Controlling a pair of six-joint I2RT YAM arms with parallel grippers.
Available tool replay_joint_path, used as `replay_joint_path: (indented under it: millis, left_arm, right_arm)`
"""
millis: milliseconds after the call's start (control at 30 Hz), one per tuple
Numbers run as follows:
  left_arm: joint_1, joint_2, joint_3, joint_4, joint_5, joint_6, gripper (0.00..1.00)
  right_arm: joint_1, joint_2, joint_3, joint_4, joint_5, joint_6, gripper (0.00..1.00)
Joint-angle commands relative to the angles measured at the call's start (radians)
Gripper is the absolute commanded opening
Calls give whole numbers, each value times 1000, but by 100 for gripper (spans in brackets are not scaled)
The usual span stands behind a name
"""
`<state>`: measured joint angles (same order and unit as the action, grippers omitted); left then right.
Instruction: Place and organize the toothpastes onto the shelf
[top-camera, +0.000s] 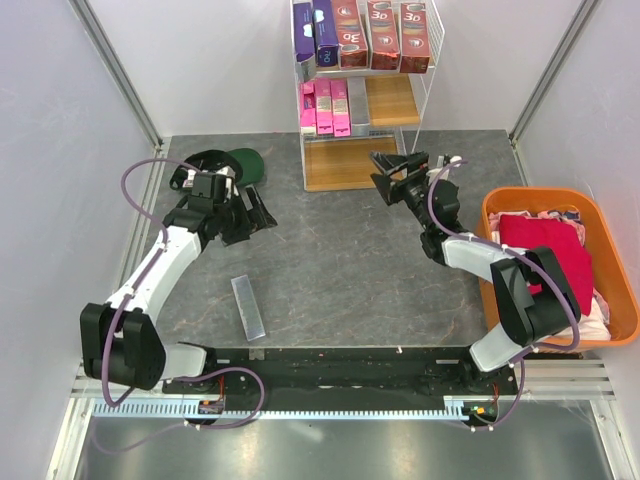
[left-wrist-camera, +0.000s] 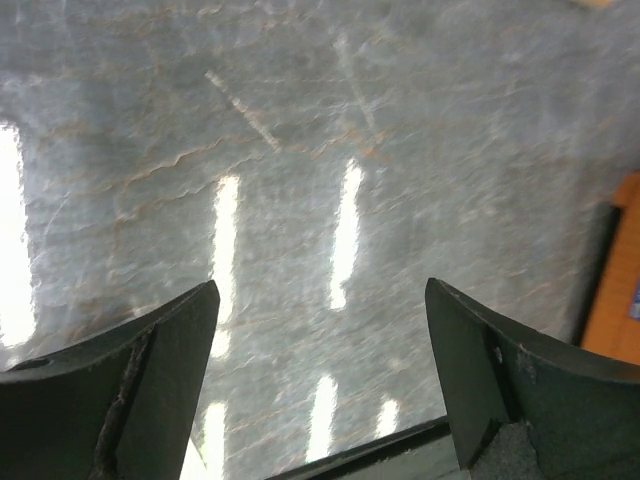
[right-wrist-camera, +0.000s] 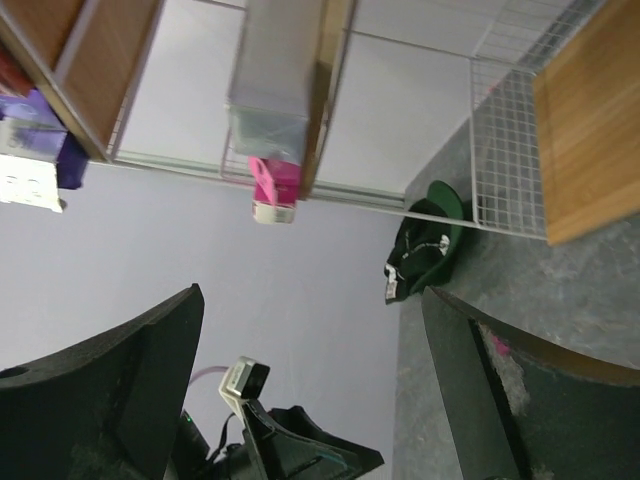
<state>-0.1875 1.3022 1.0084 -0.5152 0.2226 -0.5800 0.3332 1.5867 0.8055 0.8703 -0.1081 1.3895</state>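
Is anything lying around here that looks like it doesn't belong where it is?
Yes. One silver-grey toothpaste carton lies flat and alone on the table, at the near left, while the other cartons are lined up on the shelf. A green cap also sits at the table's far left, unrelated to the boxes.

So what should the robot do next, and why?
Probably the left gripper should move over and down onto the silver-grey carton, the only toothpaste lying on the table. That gripper is open and empty, the carton lies nearer that arm, and the other cartons already stand on the shelf.
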Motion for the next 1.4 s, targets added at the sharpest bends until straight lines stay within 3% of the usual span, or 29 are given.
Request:
replay_joint_path:
  millis: [0, 400, 633, 933, 1200, 1300, 1367]
  left_arm:
    - [-29, 68, 93, -208, -83, 109, 91]
    - [-56, 155, 147, -451, -218, 151, 91]
    - [-56, 177, 98, -485, -255, 161, 91]
    - [-56, 315, 50, -471, -270, 177, 89]
    - [-56, 419, 36, -418, -255, 206, 75]
    - [-56, 462, 38, -407, -247, 210, 66]
    - [-56, 489, 47, -402, -241, 207, 54]
  right_arm:
    - [-16, -34, -63, 90, -47, 20, 98]
    - [-56, -24, -187, 121, -120, 36, 98]
    - [-75, 5, -227, 173, -151, 57, 98]
    - [-94, 22, -249, 207, -185, 74, 98]
    - [-120, 44, -262, 225, -206, 86, 98]
    - [-125, 62, -261, 234, -214, 89, 98]
    - [-126, 68, -259, 245, -217, 92, 98]
